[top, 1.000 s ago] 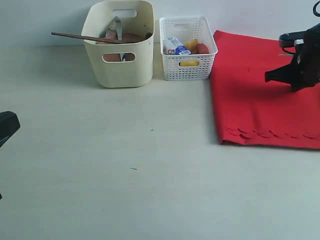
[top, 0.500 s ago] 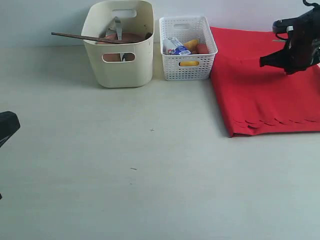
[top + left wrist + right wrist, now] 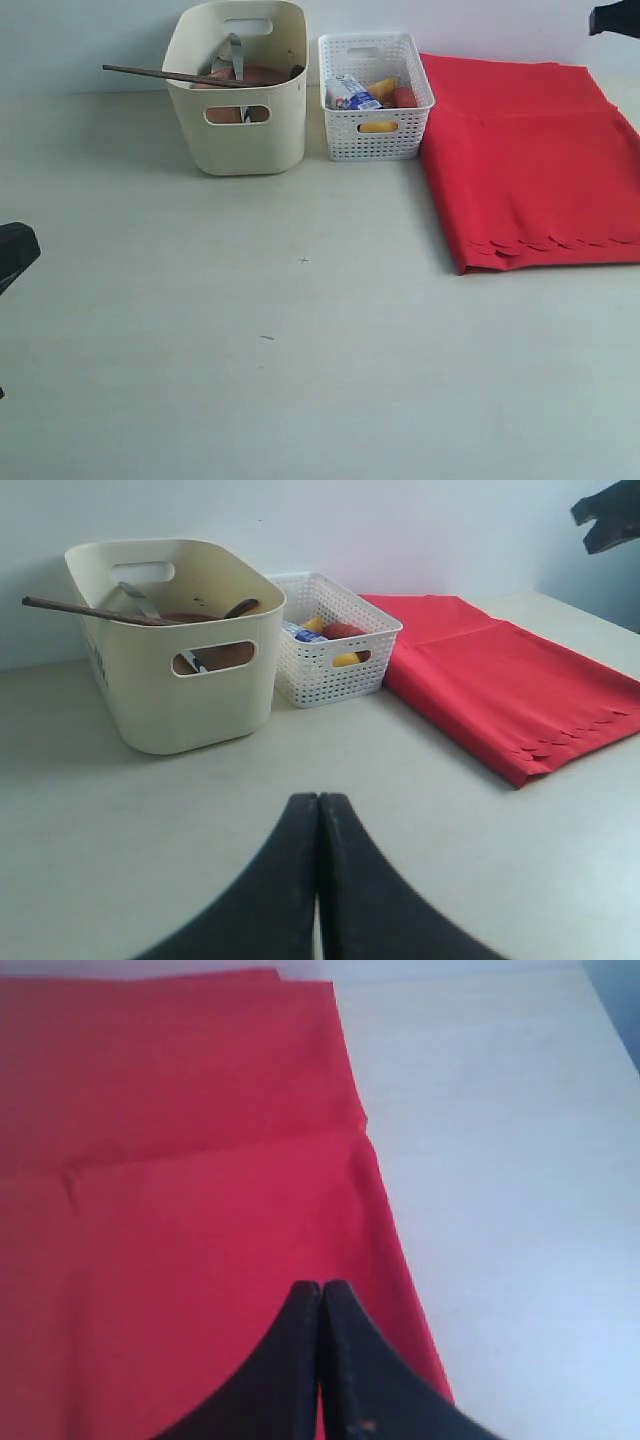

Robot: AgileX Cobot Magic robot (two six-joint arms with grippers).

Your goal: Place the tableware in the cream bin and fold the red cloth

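Note:
The cream bin [image 3: 238, 110] stands at the back left, also in the left wrist view [image 3: 190, 705]. Tableware lies in it: dark chopsticks [image 3: 165, 75] stick out over its left rim, beside a silver knife [image 3: 235, 52] and a brown plate [image 3: 258, 76]. The red cloth [image 3: 530, 170] lies folded flat at the right, scalloped edge [image 3: 545, 244] toward the front. My right gripper [image 3: 322, 1288] is shut and empty, hovering above the cloth [image 3: 200, 1220] near its side edge. My left gripper [image 3: 319, 800] is shut and empty, well above bare table.
A white lattice basket [image 3: 375, 98] with food items stands between the bin and the cloth. The right arm [image 3: 615, 18] shows only at the top right corner of the exterior view. A pale wall runs behind the table.
The right gripper has risen off the cloth toward the upper right. The cloth's scalloped front edge moved back a second ago and now lies still. The left arm has not moved.

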